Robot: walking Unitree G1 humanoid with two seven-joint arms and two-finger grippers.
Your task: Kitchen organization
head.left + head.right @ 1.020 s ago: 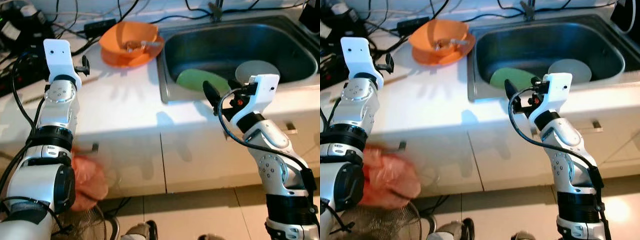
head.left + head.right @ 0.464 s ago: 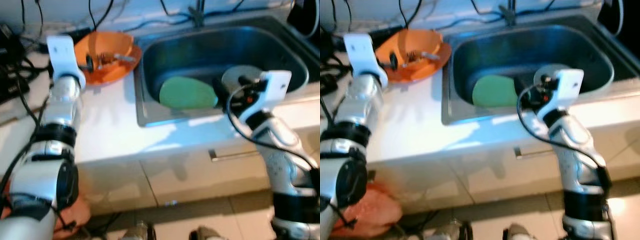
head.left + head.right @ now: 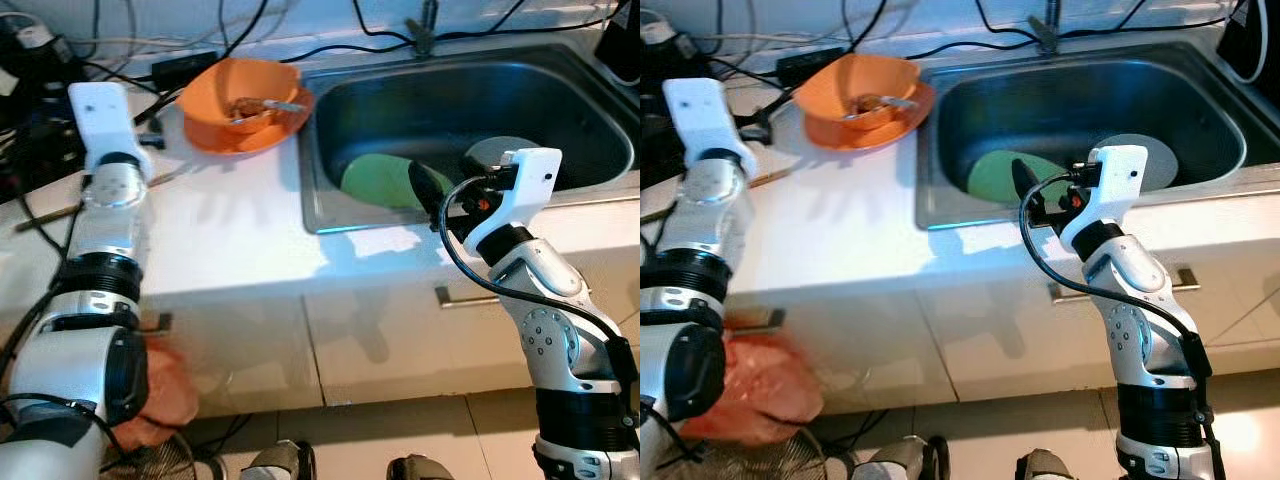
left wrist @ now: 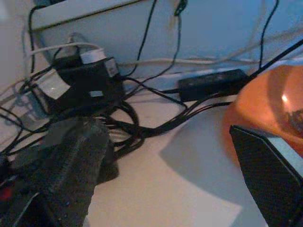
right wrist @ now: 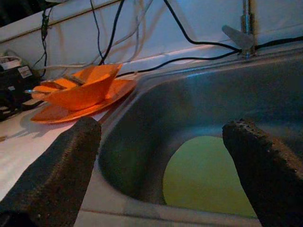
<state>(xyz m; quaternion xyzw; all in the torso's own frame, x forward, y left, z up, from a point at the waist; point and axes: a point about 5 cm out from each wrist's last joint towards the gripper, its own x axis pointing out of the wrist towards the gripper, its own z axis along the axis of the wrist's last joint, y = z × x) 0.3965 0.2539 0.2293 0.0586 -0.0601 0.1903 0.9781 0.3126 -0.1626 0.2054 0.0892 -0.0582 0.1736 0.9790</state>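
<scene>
An orange bowl with a utensil in it stands on an orange plate on the white counter, left of the steel sink. In the sink lie a green plate and a pale grey plate. My left gripper is open and empty above the counter, beside the orange bowl and facing the cables at the wall. My right gripper is open and empty at the sink's front rim, just above the green plate. One of its black fingers overlaps that plate.
Black cables and power adapters crowd the back left of the counter. A faucet stands behind the sink. A thin stick lies on the counter. Cabinet fronts with a handle stand below, and a reddish bag sits at floor level.
The head camera swung sideways and back, shifting the whole picture. Both arms keep much the same raised pose, both grippers stay open, and no object has moved.
</scene>
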